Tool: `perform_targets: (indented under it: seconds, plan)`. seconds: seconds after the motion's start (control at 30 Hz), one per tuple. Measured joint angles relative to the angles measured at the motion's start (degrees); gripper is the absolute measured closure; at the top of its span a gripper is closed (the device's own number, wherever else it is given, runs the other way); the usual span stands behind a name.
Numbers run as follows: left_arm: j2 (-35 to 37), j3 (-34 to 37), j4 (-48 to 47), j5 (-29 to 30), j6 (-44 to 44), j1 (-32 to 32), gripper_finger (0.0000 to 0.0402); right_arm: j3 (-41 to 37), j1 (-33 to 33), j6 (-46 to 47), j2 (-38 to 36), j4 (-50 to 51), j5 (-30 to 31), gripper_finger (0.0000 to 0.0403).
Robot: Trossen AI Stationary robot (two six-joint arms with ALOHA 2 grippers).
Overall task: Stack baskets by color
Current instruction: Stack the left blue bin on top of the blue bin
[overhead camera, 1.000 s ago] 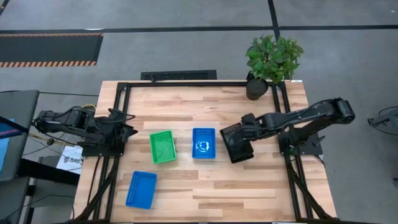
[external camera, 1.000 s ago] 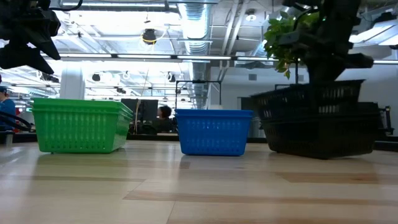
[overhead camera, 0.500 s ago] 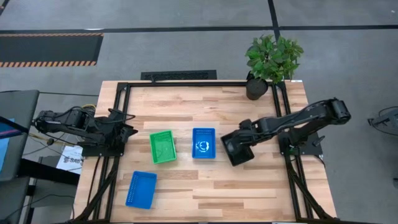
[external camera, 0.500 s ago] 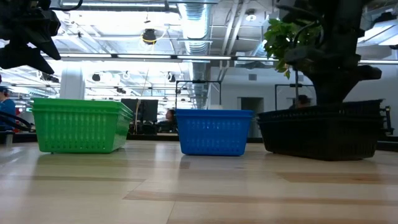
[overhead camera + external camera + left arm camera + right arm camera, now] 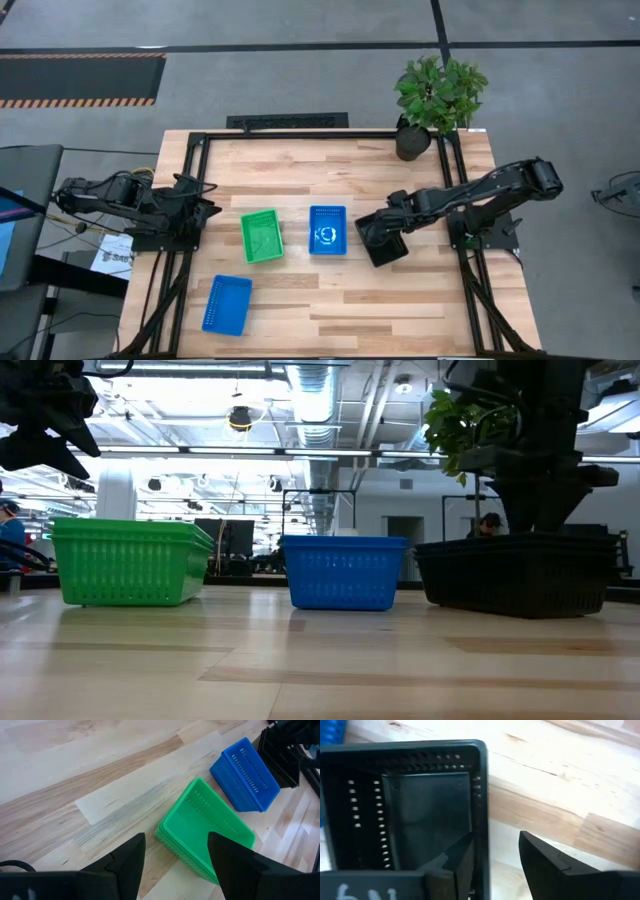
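Note:
A stack of black baskets (image 5: 382,240) stands on the table at the right, its rims level in the low view (image 5: 515,573). My right gripper (image 5: 495,851) hangs over the stack's wall (image 5: 480,810), open, one finger inside the basket and one outside. To the left stand a blue basket (image 5: 328,229) and a green basket (image 5: 262,236), with another blue basket (image 5: 227,304) near the front left. All rest on their bottoms. My left gripper (image 5: 175,845) waits open above the table's left edge (image 5: 205,213). My right gripper comes from above, pointing down, with its fingers on either side of the top black basket's wall (image 5: 481,835). The inner finger (image 5: 462,855) stands close against that wall. Whether it touches the wall, I cannot tell.
A potted plant (image 5: 437,100) stands at the table's far right corner. Black frame rails (image 5: 190,200) run along the table's left, right and far edges. Bare wood lies in front of the baskets and to the right of the front blue basket.
My right gripper has gone down with a black basket that it held raised and tilted, set it level into the black basket below, and opened. The basket now sits nested in the stack.

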State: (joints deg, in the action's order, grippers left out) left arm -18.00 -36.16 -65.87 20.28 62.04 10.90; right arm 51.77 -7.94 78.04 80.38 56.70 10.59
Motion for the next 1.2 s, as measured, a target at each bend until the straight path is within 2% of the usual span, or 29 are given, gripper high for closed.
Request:
perform_targets:
  seconds: [0.3,0.53,0.8,0.97,1.2]
  plan:
    - [0.0,0.0,0.1,-1.2,-0.9,0.0,0.0198,0.0,-0.1,0.3,-4.7,0.0,1.7,0.0225]
    - [0.0,0.0,1.6,-10.8,-3.9,0.0,0.0198,0.0,-0.7,3.0,-11.4,-0.2,3.8,0.0218]
    - [-1.0,0.0,9.7,-18.6,-5.3,0.0,0.0197,0.0,-4.0,3.2,-12.7,-1.9,4.4,0.0222]
    - [-7.2,0.0,10.8,-21.5,-6.3,0.0,0.0196,0.0,-5.1,3.6,-12.1,-2.3,4.5,0.0220]
    - [-20.3,0.0,10.9,-33.8,-5.1,0.0,0.0195,0.0,-6.0,3.6,-12.2,-2.4,5.0,0.0221]
